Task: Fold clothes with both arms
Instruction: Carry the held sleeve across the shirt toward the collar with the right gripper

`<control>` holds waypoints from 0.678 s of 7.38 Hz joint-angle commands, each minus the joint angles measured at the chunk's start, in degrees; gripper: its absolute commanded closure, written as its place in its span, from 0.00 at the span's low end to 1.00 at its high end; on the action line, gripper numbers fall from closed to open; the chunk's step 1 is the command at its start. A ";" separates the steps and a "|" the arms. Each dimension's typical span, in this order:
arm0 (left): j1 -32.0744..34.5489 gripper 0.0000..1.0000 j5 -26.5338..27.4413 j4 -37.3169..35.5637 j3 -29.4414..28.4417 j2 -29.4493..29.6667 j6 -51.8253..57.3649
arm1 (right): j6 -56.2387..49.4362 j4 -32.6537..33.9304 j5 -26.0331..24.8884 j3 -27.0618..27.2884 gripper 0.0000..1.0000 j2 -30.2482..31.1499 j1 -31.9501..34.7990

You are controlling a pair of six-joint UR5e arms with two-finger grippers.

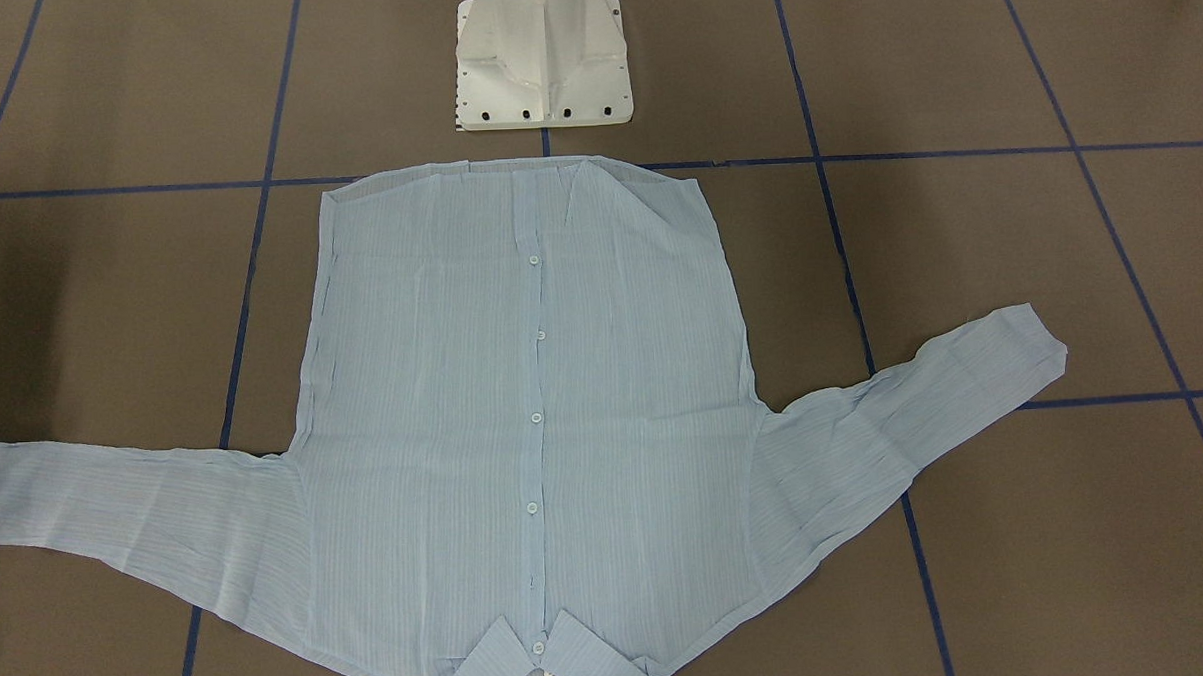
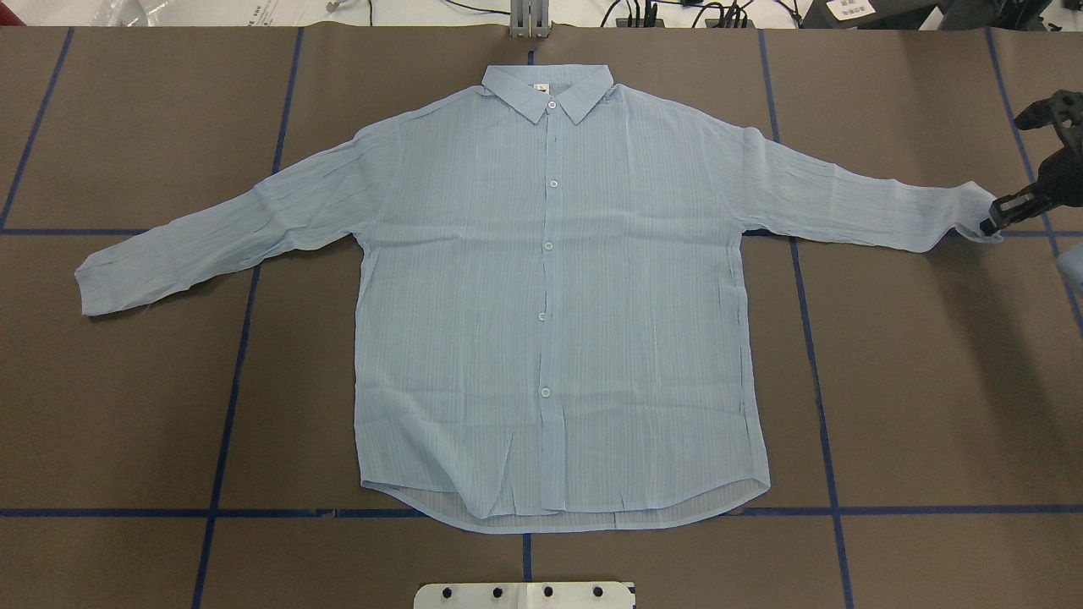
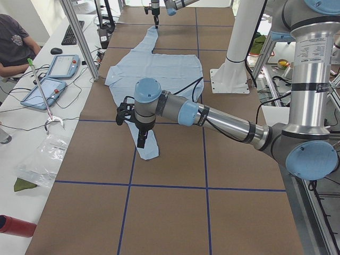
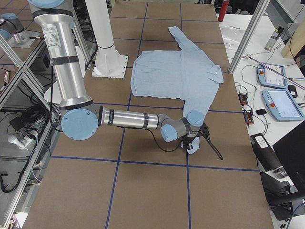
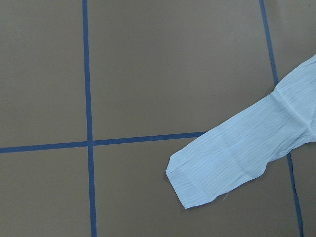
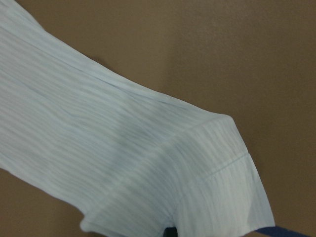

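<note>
**Blue shirt [image 2: 550, 296] spread flat, collar [image 2: 546, 89] at 12**

Seen from overhead, it's lying buttoned and face up on the brown table [image 2: 931, 381], hem at 6 o'clock. One sleeve runs toward 8, the other toward 3. My right gripper [image 2: 992, 222] is at the 3 o'clock cuff [image 6: 217, 173], tip touching the cloth, and it's pinching it. My left gripper [image 3: 141, 139] hangs above the table by the other cuff [image 5: 197, 182]. Its fingers are apart.
</note>
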State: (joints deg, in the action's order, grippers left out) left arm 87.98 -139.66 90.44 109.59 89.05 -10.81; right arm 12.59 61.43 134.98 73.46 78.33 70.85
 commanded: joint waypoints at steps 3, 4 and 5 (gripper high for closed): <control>0.00 0.00 0.00 0.00 -0.51 -0.19 -0.09 | 15.99 4.12 1.78 11.87 1.00 -11.13 -5.95; 0.00 0.00 0.00 0.00 -0.51 -0.45 -0.09 | 23.02 5.01 1.43 11.54 1.00 -17.54 -9.64; 0.09 0.00 0.00 0.00 -0.60 -0.54 0.00 | 28.05 5.45 -1.01 11.10 1.00 -22.39 -13.33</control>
State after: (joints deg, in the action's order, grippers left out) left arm 88.00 -139.66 90.44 109.06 88.69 -10.87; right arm 32.97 65.88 136.04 84.64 63.01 62.39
